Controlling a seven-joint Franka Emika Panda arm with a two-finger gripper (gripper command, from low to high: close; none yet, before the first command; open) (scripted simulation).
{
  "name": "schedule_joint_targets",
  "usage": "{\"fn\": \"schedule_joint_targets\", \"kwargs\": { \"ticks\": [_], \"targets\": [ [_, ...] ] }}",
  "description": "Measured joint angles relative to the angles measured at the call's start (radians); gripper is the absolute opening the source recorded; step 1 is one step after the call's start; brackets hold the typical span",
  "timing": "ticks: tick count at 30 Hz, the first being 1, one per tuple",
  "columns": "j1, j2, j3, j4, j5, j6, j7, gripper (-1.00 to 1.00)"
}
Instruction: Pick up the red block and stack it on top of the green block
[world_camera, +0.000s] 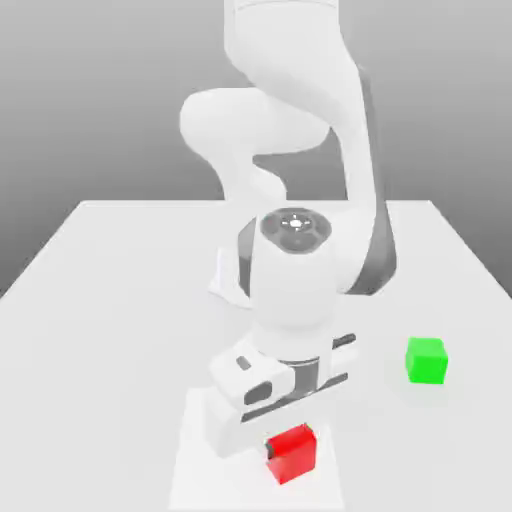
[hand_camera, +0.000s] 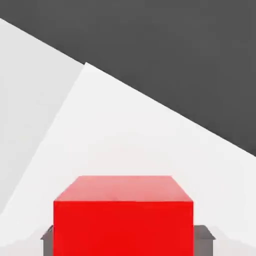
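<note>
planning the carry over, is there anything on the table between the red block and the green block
Nothing: in the exterior view the stretch of white table between the red block and the green block is bare.

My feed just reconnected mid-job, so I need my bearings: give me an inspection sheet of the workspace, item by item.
Surface: flat white table, bare apart from the two cubes and a white square pad.
Job's things: small matte bright red cube on the table under the hand, near the front edge; small matte bright green cube toward the exterior view's right, standing apart from it, nothing on top.
Clutter: nothing seen.
Grippers: white two-finger gripper lowered onto the red cube and shut on it; dark fingers flank the cube in the hand view.
Cables: nothing seen.
Surroundings: plain grey backdrop; white arm rising from the table's far side.
</note>
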Motion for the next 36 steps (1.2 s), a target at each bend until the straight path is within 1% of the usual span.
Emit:
{"fn": "schedule_joint_targets", "kwargs": {
  "ticks": [2, 8, 10, 15, 20, 21, 23, 27, 28, 33, 34, 36],
  "targets": [
    [-0.002, 0.007, 0.002, 0.001, -0.001, 0.006, 0.001, -1.0],
    [0.015, -0.179, -0.004, -0.033, -0.036, -0.146, 0.042, -1.0],
    [0.077, -0.226, 0.04, -0.063, -0.025, -0.163, 0.108, -1.0],
    [0.284, -0.336, 0.138, -0.146, 0.007, -0.19, 0.299, -1.0],
    [0.402, -0.448, 0.252, -0.231, 0.024, -0.213, 0.504, -1.0],
    [0.42, -0.458, 0.275, -0.244, 0.026, -0.21, 0.538, -1.0],
    [0.425, -0.421, 0.297, -0.252, 0.005, -0.165, 0.579, -1.0],
    [0.419, -0.285, 0.29, -0.25, -0.089, -0.034, 0.654, -1.0],
    [0.423, -0.25, 0.278, -0.249, -0.12, -0.002, 0.676, 1.0],
    [0.423, -0.25, 0.278, -0.249, -0.12, -0.002, 0.676, 1.0],
    [0.428, -0.233, 0.27, -0.248, -0.133, 0.014, 0.685, 1.0],
    [0.433, -0.266, 0.277, -0.249, -0.102, -0.017, 0.663, 1.0]
  ]
}}
